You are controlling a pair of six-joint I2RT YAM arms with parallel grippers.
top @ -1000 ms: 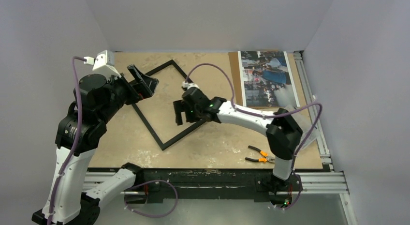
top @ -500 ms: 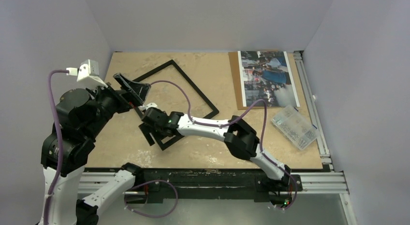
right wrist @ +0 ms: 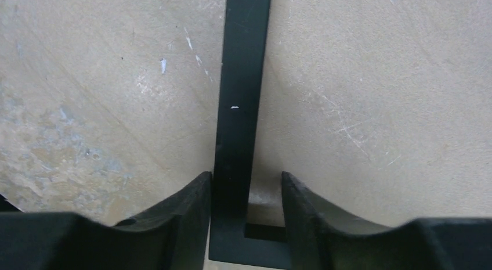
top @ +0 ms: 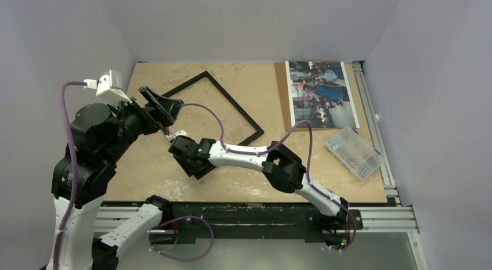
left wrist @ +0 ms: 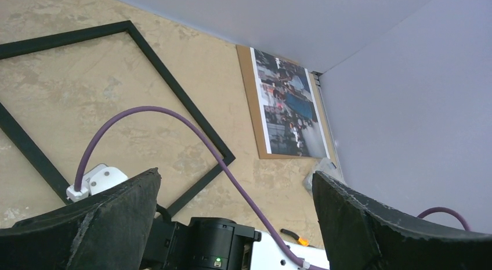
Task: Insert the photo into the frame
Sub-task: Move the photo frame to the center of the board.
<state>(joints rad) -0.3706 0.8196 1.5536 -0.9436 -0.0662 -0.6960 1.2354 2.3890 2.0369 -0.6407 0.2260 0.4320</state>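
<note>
The frame (top: 235,103) lies flat on the table, black face up, turned like a diamond. My right gripper (top: 194,165) reaches low over its near corner. In the right wrist view the jaws (right wrist: 246,183) straddle one black rail (right wrist: 241,96) just beside that corner. The left finger (right wrist: 185,206) touches the rail, while the right finger (right wrist: 301,206) stands a small gap away from it. The photo (top: 321,93), picture side up, rests on a brown backing board (top: 282,96) at the far right. My left gripper (top: 159,104) hovers wide open above the frame's left side, holding nothing.
A clear plastic parts box (top: 353,152) sits near the right edge, below the photo. Orange-handled pliers (left wrist: 293,236) show in the left wrist view near the front. Grey walls close in the table on three sides. The right arm's purple cable arcs over the frame.
The right arm swung left from the frame's near-right rail down to its near corner, and its jaws narrowed around the rail. The left arm drew back slightly to the left.
</note>
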